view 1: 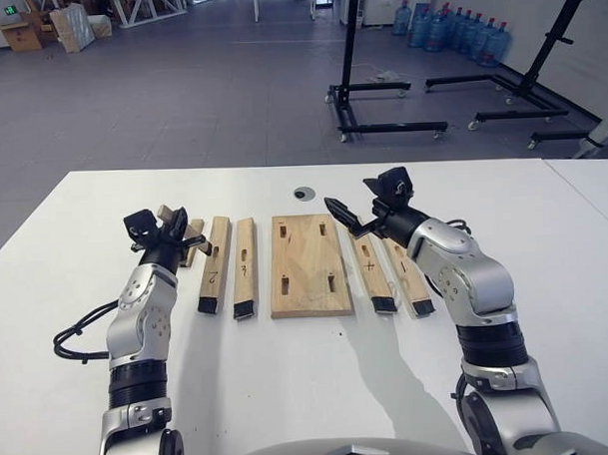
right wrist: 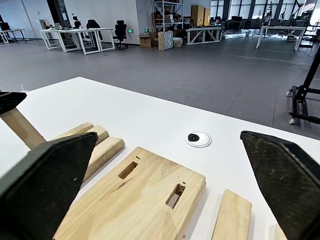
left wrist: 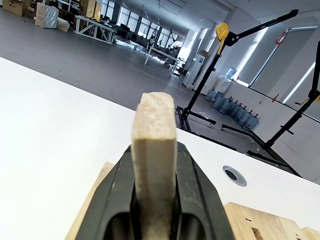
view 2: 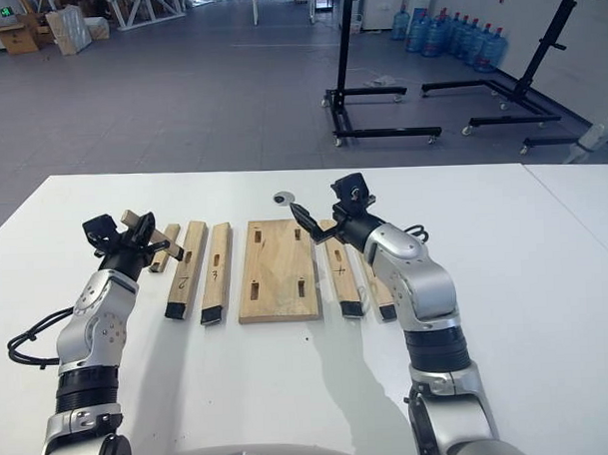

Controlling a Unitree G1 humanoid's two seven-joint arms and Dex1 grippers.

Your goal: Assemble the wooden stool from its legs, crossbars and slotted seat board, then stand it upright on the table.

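Slotted seat board lying flat, left pincer gripping blunt wooden crossbar, right pincer spread.

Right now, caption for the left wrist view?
Left claw grips a wooden bar over the white table.

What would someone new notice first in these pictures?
The slotted seat board lies flat in the middle, with two legs on each side. The left gripper is shut on a short wooden bar at the left end of the row. The right gripper hangs open over the board's far right corner.
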